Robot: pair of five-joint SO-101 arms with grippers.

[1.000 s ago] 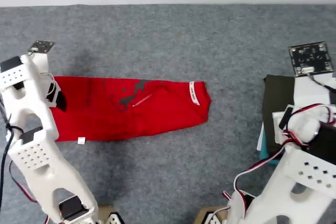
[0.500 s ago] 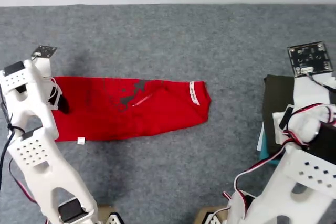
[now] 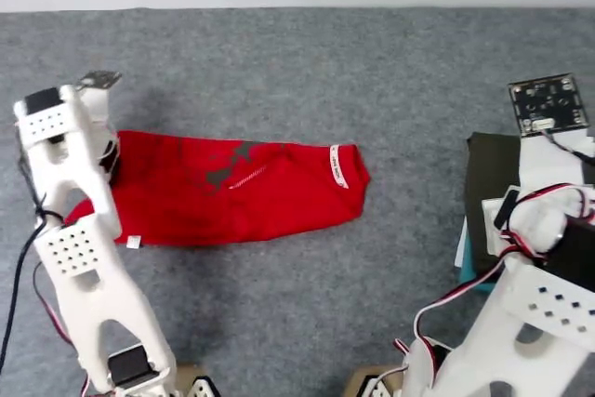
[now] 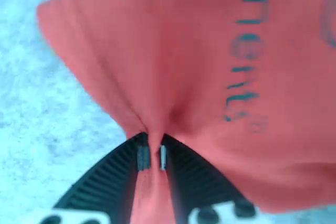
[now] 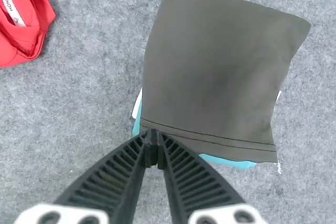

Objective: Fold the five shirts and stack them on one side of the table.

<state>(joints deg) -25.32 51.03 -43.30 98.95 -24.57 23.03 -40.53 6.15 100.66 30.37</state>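
Observation:
A red shirt (image 3: 242, 192), folded into a long band, lies left of the table's middle with its collar label toward the centre. My left gripper (image 3: 107, 160) is at the band's left end, shut on a pinch of the red cloth (image 4: 210, 51) that bunches between its fingertips (image 4: 139, 156). At the right side a stack of folded shirts has a dark olive shirt (image 5: 215, 77) on top and a teal shirt (image 5: 231, 159) under it. My right gripper (image 5: 152, 150) is shut, its tips at the near hem of the dark shirt (image 3: 488, 183).
Grey felt-like matting (image 3: 325, 72) covers the table; a pale wall runs along the far edge. The right arm's body (image 3: 539, 230) hides much of the stack from above. The red shirt's collar end (image 5: 21, 19) lies apart from the stack.
My left gripper has closed on the shirt's left end. The right arm has not moved.

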